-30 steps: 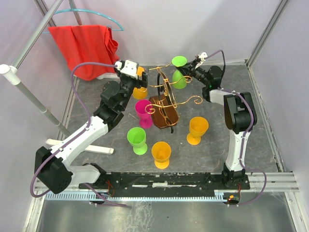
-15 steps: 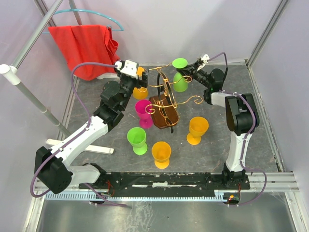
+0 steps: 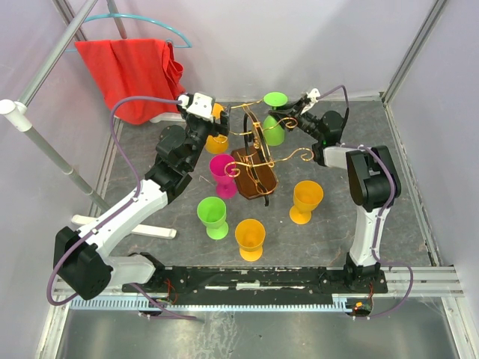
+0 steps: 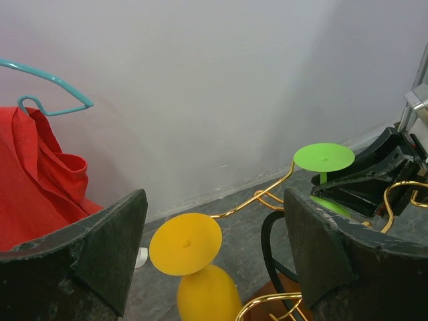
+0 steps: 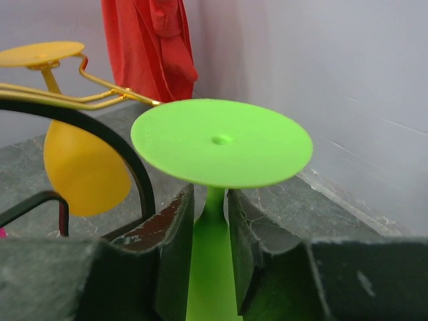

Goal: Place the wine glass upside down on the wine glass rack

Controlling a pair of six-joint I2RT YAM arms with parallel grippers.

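The right gripper (image 5: pixel 210 221), jaws narrow around the green wine glass (image 5: pixel 221 144) stem, should open slowly, leaving it hanging on the wine glass rack (image 3: pixel 253 168).

Far left corner: red cloth (image 3: pixel 133 71) hangs from a teal hanger (image 3: pixel 174 35), next to a slanted metal pole (image 3: pixel 58 48). A white tube (image 3: pixel 11 108) runs diagonally down the left side toward a white foot bar (image 3: pixel 163 232) lying on the grey mat (image 3: pixel 404 172). Four goblets stand upright on the mat, mouths up. The magenta goblet (image 3: pixel 223 175) is farthest back. The green goblet (image 3: pixel 212 218) is just nearer than it. One orange goblet (image 3: pixel 250 238) sits beside the green, and a second orange goblet (image 3: pixel 306 202) stands apart to the right. None touch. A slotted aluminium rail (image 3: pixel 438 278) runs along the near edge.
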